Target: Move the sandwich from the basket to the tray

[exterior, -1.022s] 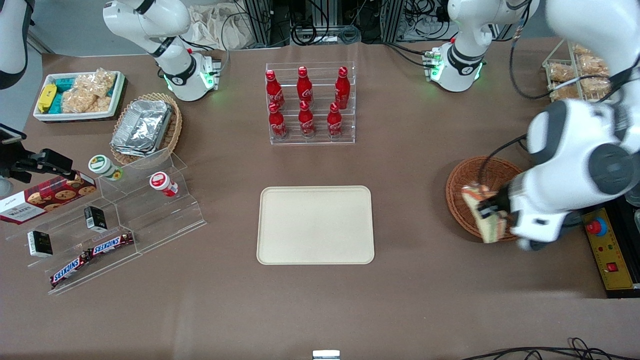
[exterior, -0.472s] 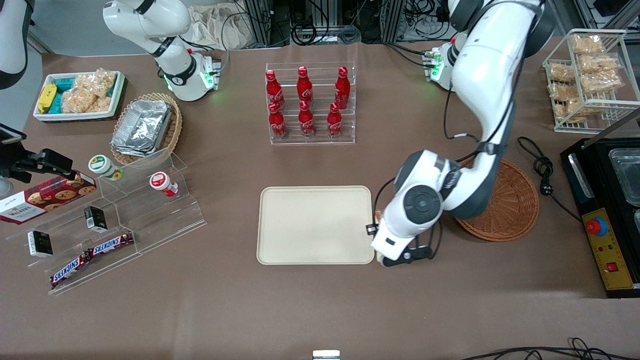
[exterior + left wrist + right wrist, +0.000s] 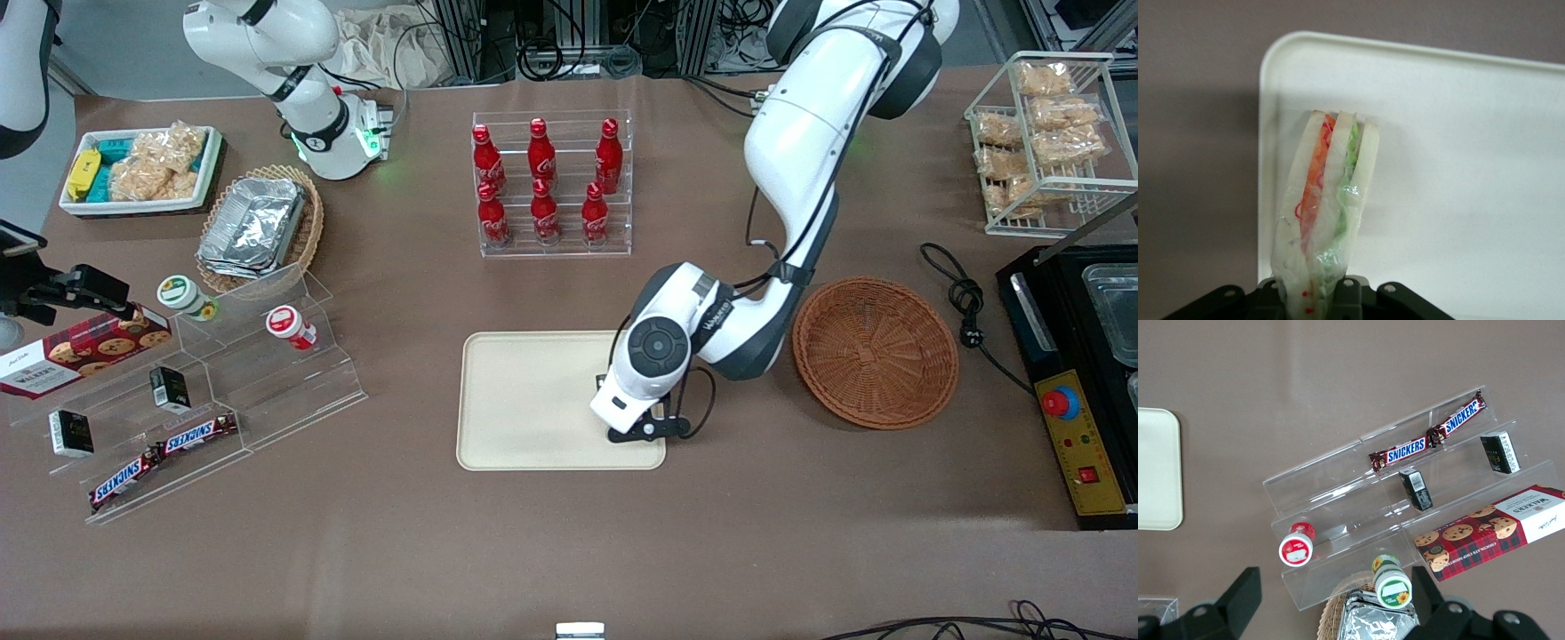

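Tool [image 3: 1318, 297] clamped on sandwich [image 3: 1325, 220]; sandwich held upright on edge, orange and green filling layers visible between white bread slices. Positioned above cream tray [image 3: 524, 400], over the tray edge nearest wicker basket [image 3: 876, 351]. Basket empty, resting on worktop [image 3: 569, 551] beside tray, toward the working arm's end.

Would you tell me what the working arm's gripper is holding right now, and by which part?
The gripper holds the sandwich by one end; its remaining length juts out over the tray.
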`<state>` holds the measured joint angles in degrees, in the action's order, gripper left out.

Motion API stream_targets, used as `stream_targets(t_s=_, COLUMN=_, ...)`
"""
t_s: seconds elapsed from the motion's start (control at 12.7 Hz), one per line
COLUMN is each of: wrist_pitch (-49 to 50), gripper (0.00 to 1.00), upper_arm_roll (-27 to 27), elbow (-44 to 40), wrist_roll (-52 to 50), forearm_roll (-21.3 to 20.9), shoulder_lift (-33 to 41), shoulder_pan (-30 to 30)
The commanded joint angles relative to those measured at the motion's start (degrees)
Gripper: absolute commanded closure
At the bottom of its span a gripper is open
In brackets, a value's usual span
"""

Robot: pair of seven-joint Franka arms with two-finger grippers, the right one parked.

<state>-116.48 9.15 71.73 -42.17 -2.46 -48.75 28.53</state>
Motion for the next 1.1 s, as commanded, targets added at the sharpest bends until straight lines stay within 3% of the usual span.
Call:
stream_targets(t_s=0.0, wrist_pitch=-2.26, gripper=0.2, upper_arm_roll=-0.63, elbow=0.51, wrist_roll=-0.55, forearm_roll=-1.14, shoulder_lift=-0.38, shoulder_pan=0.39)
stream_targets(t_s=0.08, wrist_pitch=-2.26, gripper=0.0, upper_arm_roll=-0.71, elbow=1.13, wrist_roll=0.15, forearm_roll=-1.66, shoulder_lift=-0.2, shoulder_pan=0.39)
stream_targets(t_s=0.39, wrist_pitch=-0.77, gripper=0.0, upper_arm_roll=-0.98, elbow=1.74, wrist_roll=-1.68, forearm_roll=-2.55, shoulder_lift=4.09, shoulder_pan=-0.23)
stream_targets(t_s=0.71, wrist_pitch=10.8, gripper=0.0, upper_arm_roll=-1.07, elbow=5.59, wrist_roll=-4.94, forearm_roll=-2.55, shoulder_lift=16.46, shoulder_pan=-4.34)
stream_targets(t_s=1.02, wrist_pitch=11.46, gripper=0.0, upper_arm_roll=-1.07, elbow=26.22, wrist_roll=-3.72, forearm_roll=-3.42, shoulder_lift=37.36, shoulder_pan=-11.11)
